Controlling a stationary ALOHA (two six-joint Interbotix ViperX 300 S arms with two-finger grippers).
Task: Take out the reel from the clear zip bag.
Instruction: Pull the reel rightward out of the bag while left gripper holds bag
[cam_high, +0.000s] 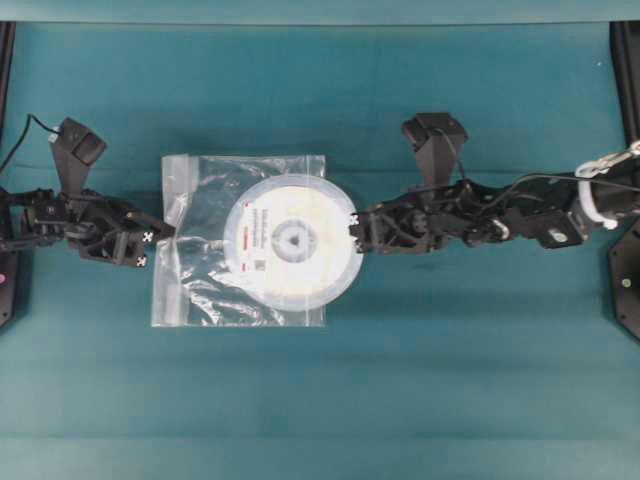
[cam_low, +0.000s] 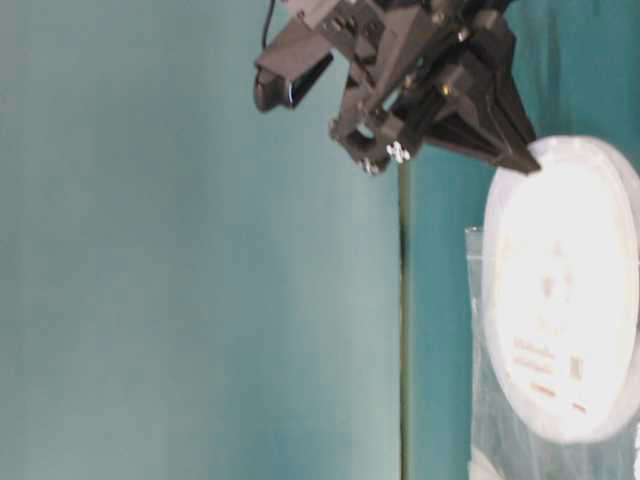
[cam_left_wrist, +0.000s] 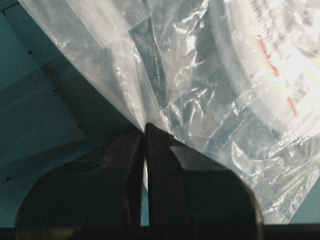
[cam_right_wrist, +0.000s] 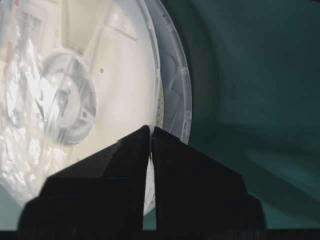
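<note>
Already the reel (cam_high: 292, 238) pokes halfway out of the clear zip bag (cam_high: 200, 270) toward the right. Right gripper (cam_high: 354, 226) pinches its stiff, thin rim; left gripper (cam_high: 148, 245) clamps the bag's limp, slippery film.

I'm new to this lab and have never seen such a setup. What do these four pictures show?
Two robot arms work over a teal table. One picture looks down from above, one from table level, and two come from cameras on the wrists. The left gripper has its fingers shut on the edge of the clear zip bag. The right gripper pinches the rim of the reel, a flat white disc partly sticking out of the bag's open side.
</note>
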